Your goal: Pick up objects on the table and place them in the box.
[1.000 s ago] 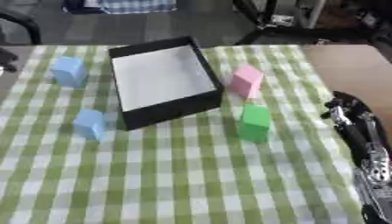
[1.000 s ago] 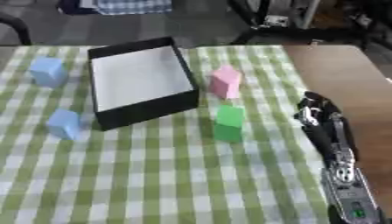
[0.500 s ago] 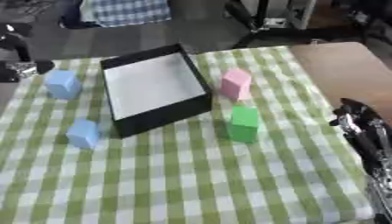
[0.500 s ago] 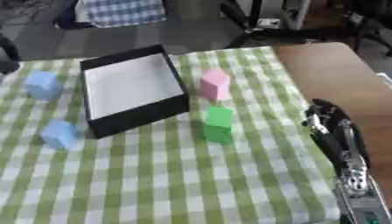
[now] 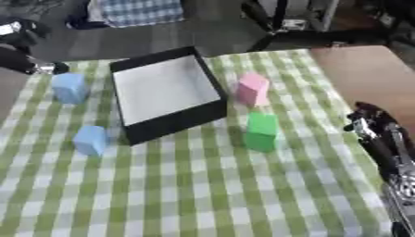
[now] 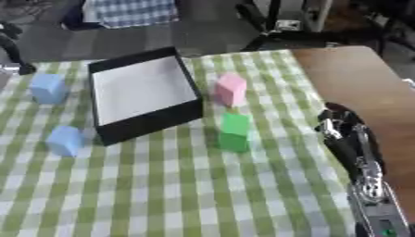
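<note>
Green-and-white checked cloth (image 5: 186, 185) covers most of the table, soft-looking w/ faint wrinkles; bare brown tabletop (image 6: 356, 78) shows along the right side.

Box (image 5: 166, 95): black walls, pale flat floor, rectangular, sits askew at far-centre of the cloth. Nothing inside it.

Right hand (image 6: 340, 132) comes in along the right edge, black w/ silver joints, forearm running to the near-right corner. Fingers point toward the far side & look curled in, holding nothing; blur means I can't be sure how tightly. It hangs over the cloth's right margin, well apart from all blocks. Left hand partly visible at the far-left edge in both views.

Blocks, all smooth matte cuboids, all outside the box:
- green block (image 5: 261, 132), upright, near-right of the box, close to its near-right corner but apart from it.
- pink block (image 5: 252, 89), just right of the box's right wall, far side of the green one.
- far blue block (image 5: 69, 87), left of the box.
- near blue block (image 5: 90, 140), near-left of the box.

The right eye view shows more brown tabletop & more of the forearm.
</note>
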Controlling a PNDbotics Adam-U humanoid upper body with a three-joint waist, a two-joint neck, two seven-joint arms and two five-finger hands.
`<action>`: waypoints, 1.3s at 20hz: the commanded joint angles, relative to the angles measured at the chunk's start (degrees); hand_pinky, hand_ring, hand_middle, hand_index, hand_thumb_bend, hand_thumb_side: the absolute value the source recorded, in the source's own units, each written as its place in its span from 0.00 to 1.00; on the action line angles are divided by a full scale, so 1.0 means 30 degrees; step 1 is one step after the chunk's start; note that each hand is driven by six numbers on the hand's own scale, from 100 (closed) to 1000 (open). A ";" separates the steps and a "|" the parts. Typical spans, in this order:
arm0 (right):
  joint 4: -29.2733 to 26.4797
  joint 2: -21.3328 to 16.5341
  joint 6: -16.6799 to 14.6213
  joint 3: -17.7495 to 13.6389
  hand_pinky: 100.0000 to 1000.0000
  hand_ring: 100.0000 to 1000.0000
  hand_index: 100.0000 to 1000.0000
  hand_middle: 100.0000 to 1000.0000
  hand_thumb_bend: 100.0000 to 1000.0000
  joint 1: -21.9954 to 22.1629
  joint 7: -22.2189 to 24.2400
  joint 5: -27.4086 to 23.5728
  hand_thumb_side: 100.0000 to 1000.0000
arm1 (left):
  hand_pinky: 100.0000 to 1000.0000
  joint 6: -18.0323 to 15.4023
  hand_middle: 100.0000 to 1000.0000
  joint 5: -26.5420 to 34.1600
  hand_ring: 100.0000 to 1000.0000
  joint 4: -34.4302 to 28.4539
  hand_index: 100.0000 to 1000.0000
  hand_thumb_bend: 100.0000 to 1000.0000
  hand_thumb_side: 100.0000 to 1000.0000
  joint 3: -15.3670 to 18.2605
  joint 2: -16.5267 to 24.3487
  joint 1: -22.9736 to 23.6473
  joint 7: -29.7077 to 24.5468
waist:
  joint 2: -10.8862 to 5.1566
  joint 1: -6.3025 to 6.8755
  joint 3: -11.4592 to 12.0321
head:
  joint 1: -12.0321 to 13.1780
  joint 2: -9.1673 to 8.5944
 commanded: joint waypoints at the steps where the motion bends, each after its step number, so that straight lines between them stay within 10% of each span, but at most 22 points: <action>1: -0.0231 -0.0266 -0.0026 -0.0135 0.81 0.51 0.78 0.56 0.00 -0.0133 -0.0075 0.0027 0.49 | 0.82 -0.0359 0.82 -0.1049 0.81 0.1474 0.95 0.55 0.49 0.0449 -0.0100 -0.0744 0.0117 | 0.0004 -0.0261 -0.0020 | -0.0045 -0.0038; 10: -0.0226 -0.0230 -0.0054 -0.0073 0.81 0.51 0.78 0.56 0.00 -0.0258 -0.0018 -0.0025 0.49 | 0.79 0.0504 0.80 -0.4032 0.77 0.5913 0.94 0.51 0.48 0.1489 -0.1655 -0.1554 0.2949 | 0.0191 -0.0411 -0.0289 | 0.0084 -0.0038; 26: -0.0253 -0.0237 -0.0133 -0.0020 0.81 0.50 0.78 0.56 0.00 -0.0656 0.0038 -0.0127 0.49 | 0.70 0.4378 0.73 -0.9299 0.67 0.6779 0.90 0.36 0.47 0.5163 -0.3177 -0.1187 0.8217 | 0.1196 -0.0619 -0.0963 | 0.0445 -0.0038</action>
